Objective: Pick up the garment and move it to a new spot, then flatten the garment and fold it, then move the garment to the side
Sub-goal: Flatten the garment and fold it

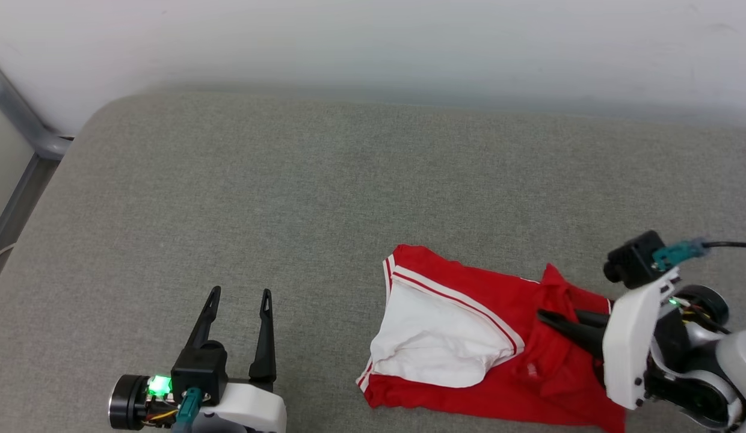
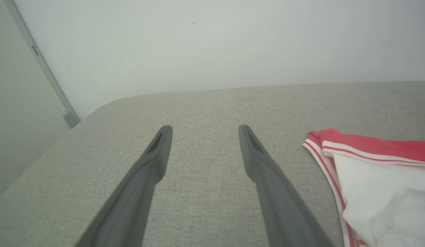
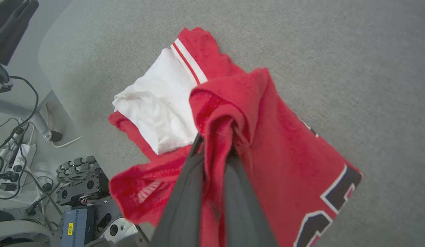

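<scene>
The garment, a red T-shirt with a white sleeve and striped trim, lies crumpled on the grey cushion at the lower right of the head view. My right gripper is shut on a bunched red fold of it. In the right wrist view the red cloth is pinched between the two dark fingers and rises a little above the rest; black and white lettering shows at the lower right. My left gripper stands open over bare cushion to the left of the garment, apart from it, with nothing between its fingers.
The grey cushion runs back to a pale wall. A metal frame stands past its rounded left corner. Beyond the cushion's front edge the right wrist view shows cables and robot base hardware on the floor.
</scene>
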Controlling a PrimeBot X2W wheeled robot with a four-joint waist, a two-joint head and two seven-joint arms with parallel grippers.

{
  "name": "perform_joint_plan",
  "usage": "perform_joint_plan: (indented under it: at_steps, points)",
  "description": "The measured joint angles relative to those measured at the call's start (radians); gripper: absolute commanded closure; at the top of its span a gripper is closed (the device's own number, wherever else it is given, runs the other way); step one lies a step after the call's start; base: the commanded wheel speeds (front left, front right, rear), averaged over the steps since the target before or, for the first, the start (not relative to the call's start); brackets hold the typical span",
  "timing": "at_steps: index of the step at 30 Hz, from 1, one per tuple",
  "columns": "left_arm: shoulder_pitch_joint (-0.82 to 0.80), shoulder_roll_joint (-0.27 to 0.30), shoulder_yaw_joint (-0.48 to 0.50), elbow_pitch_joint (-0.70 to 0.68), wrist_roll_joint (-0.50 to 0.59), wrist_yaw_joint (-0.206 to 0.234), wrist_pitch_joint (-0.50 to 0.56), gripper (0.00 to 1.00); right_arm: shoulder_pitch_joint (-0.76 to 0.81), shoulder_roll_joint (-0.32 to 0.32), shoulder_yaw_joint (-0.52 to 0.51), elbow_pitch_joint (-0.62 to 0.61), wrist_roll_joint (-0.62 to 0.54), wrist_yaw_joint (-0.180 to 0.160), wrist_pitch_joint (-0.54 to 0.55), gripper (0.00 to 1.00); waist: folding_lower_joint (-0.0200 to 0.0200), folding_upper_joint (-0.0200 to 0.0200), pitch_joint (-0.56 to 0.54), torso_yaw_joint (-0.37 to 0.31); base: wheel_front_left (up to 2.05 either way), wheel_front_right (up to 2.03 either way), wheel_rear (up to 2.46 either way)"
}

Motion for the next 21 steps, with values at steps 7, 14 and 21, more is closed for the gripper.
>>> perform_joint_plan:
  at_steps: [7, 14, 21]
  points:
    - [-0.028, -0.017, -0.002, 0.005, 0.006, -0.008, 0.0, 0.0, -0.166, 0.085, 0.128, 0.101, -0.038, 0.0, 0.025, 1.0, 0.0, 0.0, 0.036, 0.019, 0.0, 0.0, 0.0]
    - [-0.062, -0.03, -0.01, 0.011, 0.007, -0.017, 0.0, 0.0, -0.307, 0.184, 0.23, 0.246, -0.044, 0.0, 0.027, 1.0, 0.0, 0.0, 0.08, 0.039, 0.0, 0.0, 0.0]
    - [-0.085, -0.04, -0.011, 0.021, 0.012, -0.022, -0.001, 0.0, -0.356, 0.228, 0.347, 0.419, -0.06, 0.0, 0.028, 1.0, 0.0, 0.0, 0.106, 0.061, 0.0, 0.0, 0.0]
